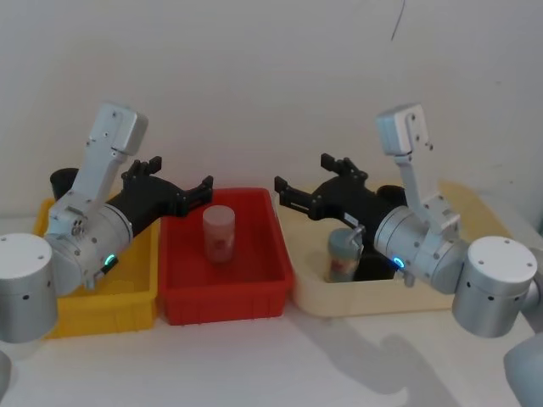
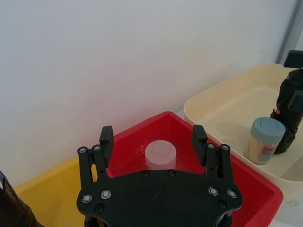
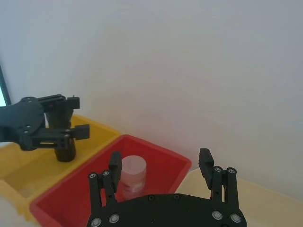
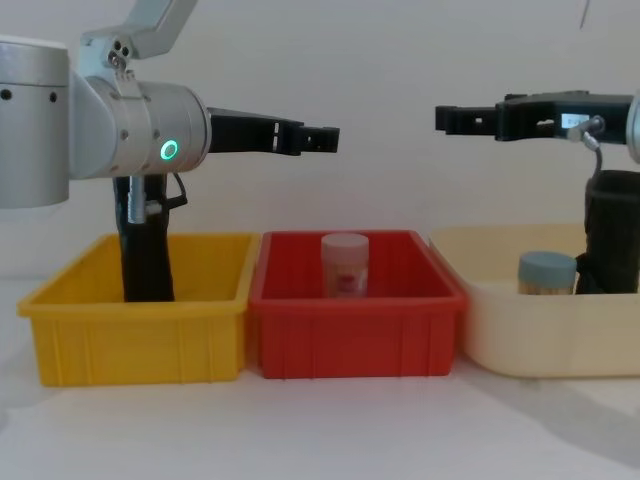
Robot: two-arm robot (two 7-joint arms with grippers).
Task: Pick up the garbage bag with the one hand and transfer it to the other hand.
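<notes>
Two black crinkly garbage bag rolls stand upright. One garbage bag [image 4: 147,240] is at the back of the yellow bin [image 4: 130,330], also seen as a black roll [image 3: 64,150]. A second roll [image 4: 610,235] stands in the cream bin [image 4: 540,340], next to a blue-capped jar [image 2: 265,139]. My left gripper [image 1: 181,176] hovers open over the edge between the yellow and red bins, holding nothing. The labelled right gripper [image 1: 304,175] hovers open over the edge between the red and cream bins, also holding nothing. Both grippers are well above the bin walls and point toward each other.
The red bin [image 1: 225,292] in the middle holds a pale capped jar [image 1: 219,233]. All three bins sit side by side on a white table against a white wall. Bare table lies in front of the bins.
</notes>
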